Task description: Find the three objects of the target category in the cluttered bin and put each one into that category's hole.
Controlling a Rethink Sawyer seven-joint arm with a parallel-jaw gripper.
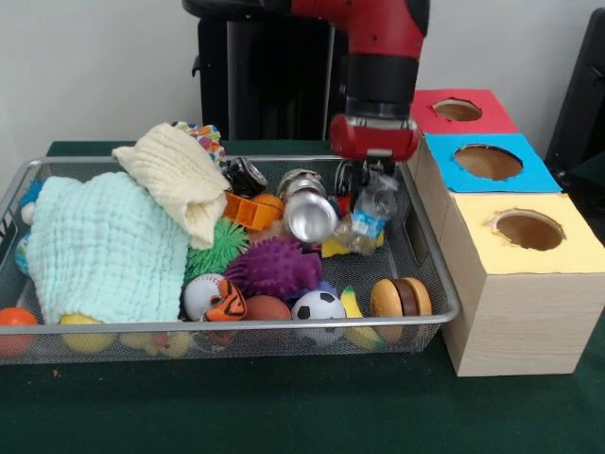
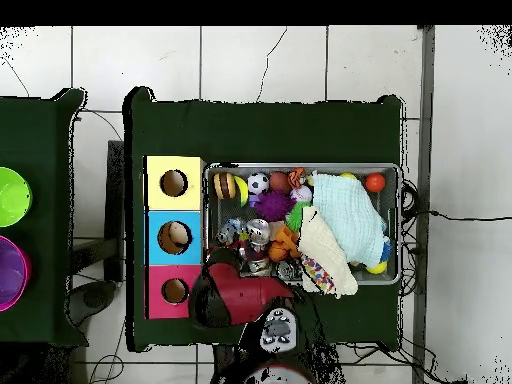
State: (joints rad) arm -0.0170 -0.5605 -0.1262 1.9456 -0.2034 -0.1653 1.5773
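Note:
The wire mesh bin [image 1: 444,284] is full of toys and cloths; it also shows in the overhead view [image 2: 300,168]. One clear plastic bottle [image 1: 371,214] with a blue label lies at the bin's right end, next to a shiny silver can [image 1: 308,214]. My gripper [image 1: 365,183] is lowered into the bin, right at the bottle's upper end. Its red wrist hides how it stands. In the overhead view the arm [image 2: 235,295] covers that corner of the bin. The blue-surround hole [image 1: 488,162] is the middle one on the wooden box [image 2: 174,237]. Other bottles are hidden.
Red hole [image 1: 457,110] and yellow hole [image 1: 527,230] flank the blue one. A mint cloth [image 1: 104,248] and a cream cloth [image 1: 180,178] cover the bin's left half. A purple spiky ball [image 1: 274,267], a soccer ball [image 1: 318,307] and a toy burger [image 1: 400,298] lie in front.

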